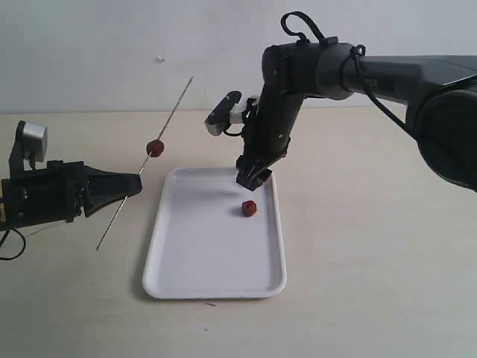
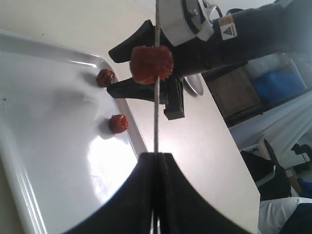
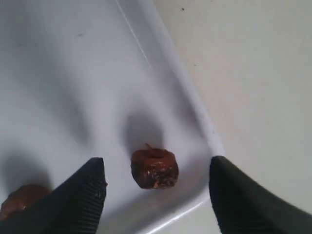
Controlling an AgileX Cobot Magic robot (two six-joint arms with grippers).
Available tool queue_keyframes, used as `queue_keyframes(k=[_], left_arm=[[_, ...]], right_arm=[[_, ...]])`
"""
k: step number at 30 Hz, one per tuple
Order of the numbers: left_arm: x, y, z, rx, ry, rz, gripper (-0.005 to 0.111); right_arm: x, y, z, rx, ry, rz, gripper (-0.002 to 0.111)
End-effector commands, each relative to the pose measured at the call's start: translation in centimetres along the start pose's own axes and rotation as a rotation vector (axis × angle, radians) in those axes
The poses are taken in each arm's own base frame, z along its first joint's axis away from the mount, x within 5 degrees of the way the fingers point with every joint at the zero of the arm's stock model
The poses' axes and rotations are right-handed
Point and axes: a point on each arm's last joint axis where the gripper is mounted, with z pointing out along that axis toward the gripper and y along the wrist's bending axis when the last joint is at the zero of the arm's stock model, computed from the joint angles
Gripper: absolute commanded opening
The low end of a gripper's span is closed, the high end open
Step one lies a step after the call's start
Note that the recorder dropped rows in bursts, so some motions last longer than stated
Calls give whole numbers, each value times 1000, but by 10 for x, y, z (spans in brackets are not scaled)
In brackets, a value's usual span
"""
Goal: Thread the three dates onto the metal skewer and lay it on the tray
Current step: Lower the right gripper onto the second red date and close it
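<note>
The left fingers [image 1: 112,186] are shut tight on the metal skewer [image 1: 173,110], holding it part way along. In the outside view the skewer is up in the air, at 9 o'clock from the tray [image 1: 201,257]. It leans from 7 o'clock up to 1 o'clock. One red-brown date [image 1: 155,148] is stuck on the skewer, just above the fingers.

The white tray lies flat on the worktop [image 1: 358,261]. The other two dates are on it. One loose date [image 1: 249,208] sits up toward the tray's 1 o'clock part, near the right rim. The last date [image 3: 154,168] lies closer to that far corner, close to the rim.

The right fingers [image 3: 87,195] are wide apart and point down over this last date. One finger is on each side of it, and neither one touches it. In the outside view the fingers hide this date.
</note>
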Motion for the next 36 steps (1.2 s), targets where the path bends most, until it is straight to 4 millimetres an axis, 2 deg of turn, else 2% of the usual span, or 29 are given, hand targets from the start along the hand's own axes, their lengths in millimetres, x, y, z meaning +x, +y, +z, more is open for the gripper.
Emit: queue_keyframes(k=[1,7,14,36], left_arm=[[-1,-3,-1,17,-6,30,0],[-1,-3,-1,17,-6,30,0],[-1,-3,-1,17,-6,32,0],[0,-3,-1,20,9,38,0]], right_arm=[[0,0,4,8,-5,-14,59],[-1,-1,4,19,-19,-6,59],[-2,1,4,0,-20,16,51],[-2,6,4,-55,-24,49,51]])
